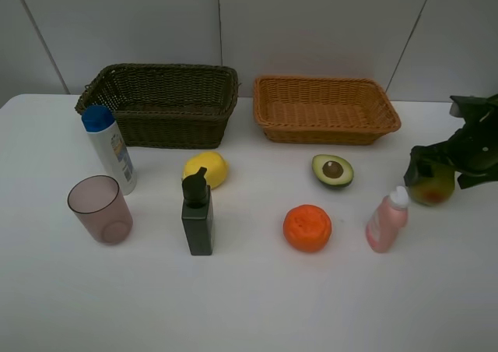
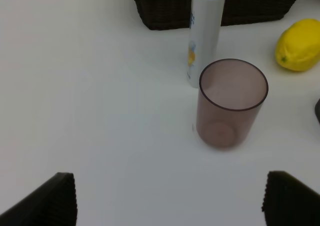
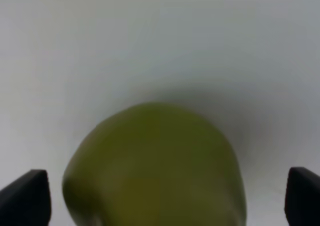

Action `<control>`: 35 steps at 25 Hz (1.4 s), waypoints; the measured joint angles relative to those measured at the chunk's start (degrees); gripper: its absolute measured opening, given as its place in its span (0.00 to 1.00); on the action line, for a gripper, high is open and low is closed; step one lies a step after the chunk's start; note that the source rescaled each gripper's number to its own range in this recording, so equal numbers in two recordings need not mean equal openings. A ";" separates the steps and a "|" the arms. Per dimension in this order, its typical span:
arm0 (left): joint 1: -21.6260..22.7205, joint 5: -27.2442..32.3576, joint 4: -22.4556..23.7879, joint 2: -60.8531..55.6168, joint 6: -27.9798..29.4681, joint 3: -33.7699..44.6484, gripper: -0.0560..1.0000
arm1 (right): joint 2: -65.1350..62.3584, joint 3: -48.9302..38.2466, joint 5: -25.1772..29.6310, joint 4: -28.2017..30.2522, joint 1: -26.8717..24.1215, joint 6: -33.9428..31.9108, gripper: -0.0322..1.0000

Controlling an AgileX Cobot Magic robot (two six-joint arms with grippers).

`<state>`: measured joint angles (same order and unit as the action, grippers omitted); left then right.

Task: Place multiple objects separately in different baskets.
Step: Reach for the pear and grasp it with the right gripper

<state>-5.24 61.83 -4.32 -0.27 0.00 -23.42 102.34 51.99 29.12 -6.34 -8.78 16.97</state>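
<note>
Grasping stage on green-red pear (image 1: 430, 187): straddled by wide-open right gripper (image 3: 165, 203), not yet clamped. Left gripper (image 2: 170, 201) open, empty. Next, by judgement: close, lift, carry to tan basket (image 1: 327, 130).

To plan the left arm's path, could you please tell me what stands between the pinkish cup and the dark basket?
The white blue-capped bottle stands upright between the cup and the dark basket, clearest in the left wrist view.

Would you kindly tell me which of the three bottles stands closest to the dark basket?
The white blue-capped bottle, right at a front corner of the dark basket; the green pump bottle and the pink bottle stand farther out.
</note>
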 joint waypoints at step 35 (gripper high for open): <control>0.00 0.00 0.00 0.00 0.00 0.00 1.00 | 0.00 0.17 -0.77 -0.23 0.00 0.12 0.61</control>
<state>-5.24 61.83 -4.32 -0.27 0.00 -23.42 102.34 52.16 28.35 -6.57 -8.78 17.08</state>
